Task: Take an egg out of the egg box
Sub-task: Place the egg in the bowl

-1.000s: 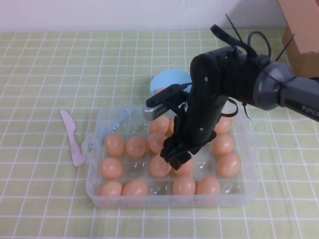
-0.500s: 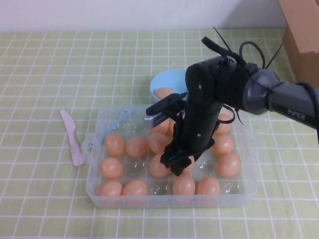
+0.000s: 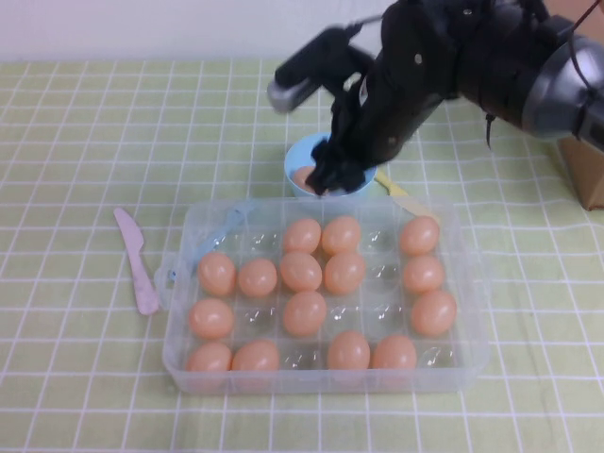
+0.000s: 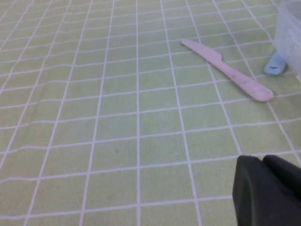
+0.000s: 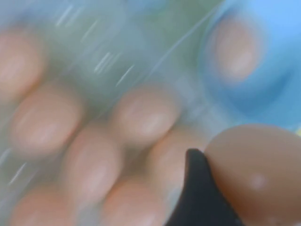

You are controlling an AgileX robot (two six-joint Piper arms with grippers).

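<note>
**Egg lifted out and held over the blue bowl**

Half a second ago the right gripper was down low in the middle of the egg box. Now it has gone up and away to the far side, and it hangs over the blue bowl just behind the box. The spot in the middle of the box that the arm hid before is in plain sight again, with eggs sitting in their cups.

The right gripper is closed on the egg. In the right wrist view the egg is pressed against a black finger, above the box and the bowl. Another egg lies in the bowl.

The left gripper is off to the left, low over the table, well short of the pink knife. Its fingers are closed.

The table has a green cloth with white lines in squares. The pink knife lies on it just left of the box, beside the box's pale blue latch. A brown cardboard box stands at the far right edge. A white wall runs along the far side.
</note>
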